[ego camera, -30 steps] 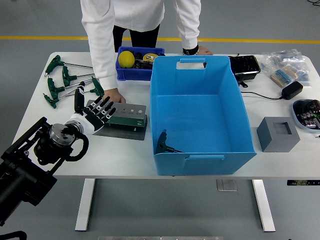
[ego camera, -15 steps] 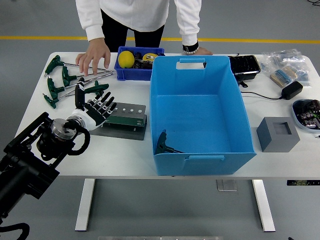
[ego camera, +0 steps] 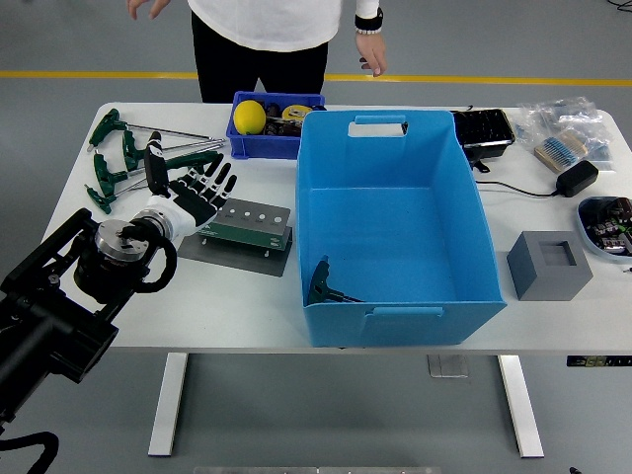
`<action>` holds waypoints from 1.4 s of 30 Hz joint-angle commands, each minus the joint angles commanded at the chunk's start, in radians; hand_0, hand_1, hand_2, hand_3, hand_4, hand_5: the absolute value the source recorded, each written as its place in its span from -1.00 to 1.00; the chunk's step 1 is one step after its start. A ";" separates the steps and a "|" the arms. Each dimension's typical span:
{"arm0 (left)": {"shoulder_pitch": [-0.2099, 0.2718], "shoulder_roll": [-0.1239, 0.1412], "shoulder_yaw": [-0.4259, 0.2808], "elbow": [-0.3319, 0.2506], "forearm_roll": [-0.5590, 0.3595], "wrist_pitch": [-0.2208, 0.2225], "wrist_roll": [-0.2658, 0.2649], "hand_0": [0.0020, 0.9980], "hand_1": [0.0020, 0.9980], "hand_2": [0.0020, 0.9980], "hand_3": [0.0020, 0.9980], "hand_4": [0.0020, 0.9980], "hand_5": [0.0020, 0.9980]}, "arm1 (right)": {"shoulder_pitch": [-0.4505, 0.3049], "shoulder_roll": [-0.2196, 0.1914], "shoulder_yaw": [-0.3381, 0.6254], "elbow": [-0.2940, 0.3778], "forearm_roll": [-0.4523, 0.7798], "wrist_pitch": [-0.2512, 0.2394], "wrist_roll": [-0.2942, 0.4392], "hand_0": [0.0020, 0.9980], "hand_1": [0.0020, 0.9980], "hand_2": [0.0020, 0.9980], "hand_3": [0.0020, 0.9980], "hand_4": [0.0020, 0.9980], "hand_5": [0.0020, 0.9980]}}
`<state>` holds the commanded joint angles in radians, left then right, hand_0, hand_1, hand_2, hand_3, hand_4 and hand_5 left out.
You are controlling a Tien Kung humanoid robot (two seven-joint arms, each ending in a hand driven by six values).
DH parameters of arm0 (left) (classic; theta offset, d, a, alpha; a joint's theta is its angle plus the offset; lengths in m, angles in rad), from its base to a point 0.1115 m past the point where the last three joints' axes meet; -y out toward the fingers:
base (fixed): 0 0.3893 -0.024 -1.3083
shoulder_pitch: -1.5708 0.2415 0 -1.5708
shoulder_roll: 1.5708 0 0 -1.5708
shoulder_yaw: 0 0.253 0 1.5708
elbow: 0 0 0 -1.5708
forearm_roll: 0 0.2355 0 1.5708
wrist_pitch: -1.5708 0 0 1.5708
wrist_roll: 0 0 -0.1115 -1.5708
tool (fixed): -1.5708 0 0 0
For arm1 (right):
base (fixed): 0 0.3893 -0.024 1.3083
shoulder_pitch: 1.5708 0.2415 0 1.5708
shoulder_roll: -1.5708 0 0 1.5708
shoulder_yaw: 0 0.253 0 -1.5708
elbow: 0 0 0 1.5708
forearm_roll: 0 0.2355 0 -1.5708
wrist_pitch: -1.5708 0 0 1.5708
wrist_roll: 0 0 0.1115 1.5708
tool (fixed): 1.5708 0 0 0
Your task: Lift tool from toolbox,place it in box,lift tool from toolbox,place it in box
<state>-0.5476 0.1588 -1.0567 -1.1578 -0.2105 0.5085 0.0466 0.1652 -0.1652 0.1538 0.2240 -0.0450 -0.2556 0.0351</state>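
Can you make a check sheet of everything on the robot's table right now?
Surface: white table, crowded along its far edge and right end.
Job's things: green-handled tools lie loose at the far left; a tool holder sits beside them; one dark tool lies in the big blue box.
Clutter: small blue bin holding a yellow ball, black tray, plastic bags, grey block, a dish of parts.
Grippers: left hand, fingers spread, holds nothing, above the holder's left end; right hand not in view.
Cables: black cord and charger at the right.
Surroundings: a person stands behind the table, hands off it; grey floor with a yellow line.
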 joint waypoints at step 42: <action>-0.403 -0.027 0.549 -0.118 0.065 -0.108 0.244 -0.24 0.02 0.23 0.30 0.89 1.00 | 0.011 -0.013 0.020 0.002 -0.037 0.000 -0.009 0.33 0.27 0.42 0.15 0.65 0.48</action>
<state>-0.9503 0.1316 -0.5079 -1.2762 -0.1453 0.4001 0.2911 0.1759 -0.1786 0.1734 0.2257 -0.0821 -0.2560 0.0263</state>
